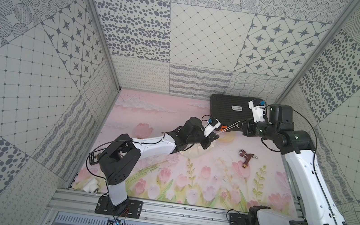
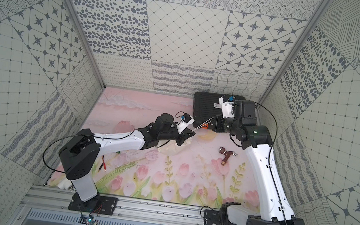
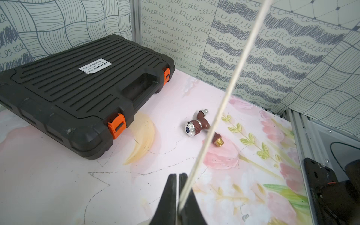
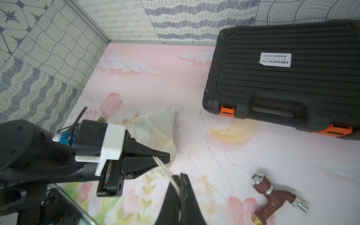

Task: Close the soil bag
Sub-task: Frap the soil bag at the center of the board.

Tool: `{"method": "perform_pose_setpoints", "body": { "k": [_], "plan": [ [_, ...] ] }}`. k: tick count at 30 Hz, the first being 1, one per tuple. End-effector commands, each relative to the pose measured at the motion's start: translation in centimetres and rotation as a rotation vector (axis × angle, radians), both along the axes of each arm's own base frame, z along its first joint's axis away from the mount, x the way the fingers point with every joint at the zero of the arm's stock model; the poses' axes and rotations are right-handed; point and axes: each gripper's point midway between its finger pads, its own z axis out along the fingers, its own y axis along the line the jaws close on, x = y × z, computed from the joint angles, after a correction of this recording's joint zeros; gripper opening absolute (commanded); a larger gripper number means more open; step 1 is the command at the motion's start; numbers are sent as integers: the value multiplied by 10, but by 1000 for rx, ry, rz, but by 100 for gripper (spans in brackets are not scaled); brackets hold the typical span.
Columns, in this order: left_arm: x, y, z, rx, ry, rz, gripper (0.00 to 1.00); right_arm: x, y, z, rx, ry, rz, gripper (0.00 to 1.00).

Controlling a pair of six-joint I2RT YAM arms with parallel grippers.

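- The black tool case sat close to the right end effector; a longer pull might have struck it.
- The soil bag lay on the surface by the left end effector; unpinned, it might have dragged.
- Both end effectors were clenched on the taut drawstring cord, which could have slipped free.

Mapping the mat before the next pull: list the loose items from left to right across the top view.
White plastic pipe fitting → cream-white cloth soil bag → reddish-brown tap with brass end. The black ribbed plastic case shares the tap's sideways span, so it is omitted.
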Motion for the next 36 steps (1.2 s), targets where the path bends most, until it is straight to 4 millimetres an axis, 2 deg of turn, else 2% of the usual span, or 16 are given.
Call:
{"method": "perform_pose_setpoints", "body": {
  "k": [1, 6, 11, 20, 23, 25, 28, 30, 32, 36],
  "plan": [
    [-62, 115, -159, 590, 510, 193, 10, 26, -49, 168, 53, -586, -227, 0],
    [-60, 128, -161, 618, 503, 239, 10, 30, -57, 163, 33, -580, -257, 0],
    [-62, 152, -168, 654, 549, 307, 12, 31, -77, 168, 42, -584, -314, 0],
    [-62, 184, -164, 727, 615, 422, 14, 35, -111, 185, 70, -606, -408, 0],
    [-58, 194, -163, 731, 624, 464, 14, 35, -123, 182, 75, -598, -466, 0],
    [-52, 196, -158, 712, 623, 481, 12, 36, -120, 178, 97, -585, -451, 0],
    [-33, 201, -138, 677, 587, 521, 0, 42, -95, 164, 135, -546, -349, 0],
    [-15, 208, -116, 650, 543, 556, 0, 45, -80, 154, 139, -530, -305, 0],
    [7, 221, -86, 616, 494, 607, 0, 47, -68, 146, 151, -517, -265, 0],
    [50, 258, -8, 524, 381, 733, 0, 55, -35, 137, 170, -511, -179, 0]
  ]
}}
